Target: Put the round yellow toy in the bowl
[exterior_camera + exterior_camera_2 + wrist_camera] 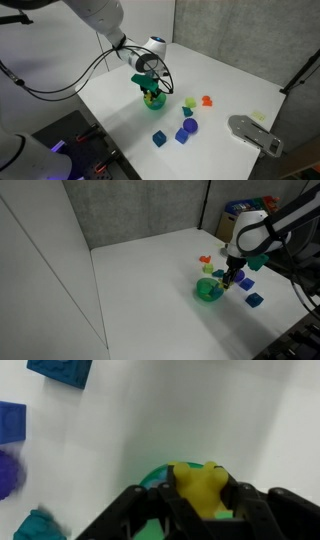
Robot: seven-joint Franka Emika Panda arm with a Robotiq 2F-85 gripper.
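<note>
My gripper (202, 500) is shut on the round yellow toy (200, 488), a small bright yellow plastic piece held between the black fingers. The green bowl (155, 477) lies beneath the toy, mostly hidden by the fingers in the wrist view. In the first exterior view the gripper (151, 92) (232, 278) hangs just above the bowl (153, 102) (208, 291) on the white table, in the second beside the bowl, to its right; the toy shows as a yellow speck at the fingertips (152, 94).
Several blue toys (184, 131) (254, 300) (62, 370) lie near the bowl, a yellow-green toy (190, 102) and an orange toy (207, 100) (205, 260) further back. A grey device (254, 133) sits near the table edge.
</note>
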